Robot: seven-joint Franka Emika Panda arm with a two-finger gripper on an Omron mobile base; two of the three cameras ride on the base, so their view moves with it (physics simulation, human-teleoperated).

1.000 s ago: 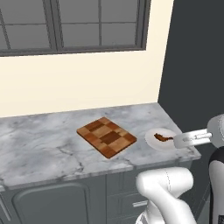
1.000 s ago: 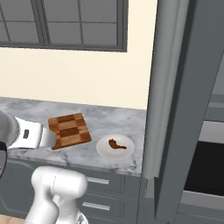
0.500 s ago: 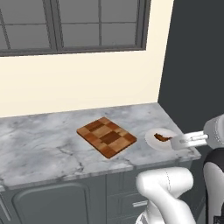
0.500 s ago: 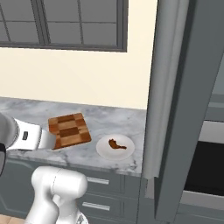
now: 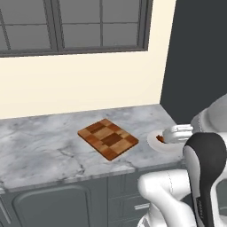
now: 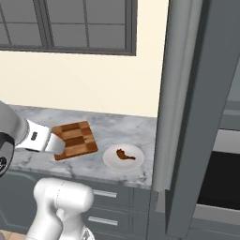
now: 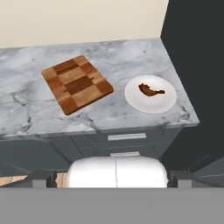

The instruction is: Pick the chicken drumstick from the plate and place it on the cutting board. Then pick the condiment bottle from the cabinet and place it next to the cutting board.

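The checkered wooden cutting board (image 7: 77,84) lies on the marble counter, left of the white plate (image 7: 151,105). The small reddish-brown chicken drumstick (image 7: 151,90) rests on the plate's far half. From the right base camera, the cutting board (image 6: 75,139), the plate (image 6: 112,159) and the chicken drumstick (image 6: 124,154) sit just left of the tall dark grey cabinet (image 6: 183,93). My gripper (image 7: 113,179) hangs high up, short of the counter's front edge, open, fingertips (image 7: 41,178) far apart and empty. My arm hides most of the plate (image 5: 153,141) in the left base view. The condiment bottle is out of view.
Grey drawers with silver handles (image 7: 127,137) run under the counter (image 7: 26,113). A cream wall and a dark-framed window (image 5: 75,26) stand behind it. A dark oven opening (image 6: 220,173) lies right of the cabinet. The counter's right end meets the cabinet side (image 7: 197,43).
My arm has shifted slightly: its white link has slid left across the plate in the left base view, covering more of it. The board, plate and drumstick have not moved.
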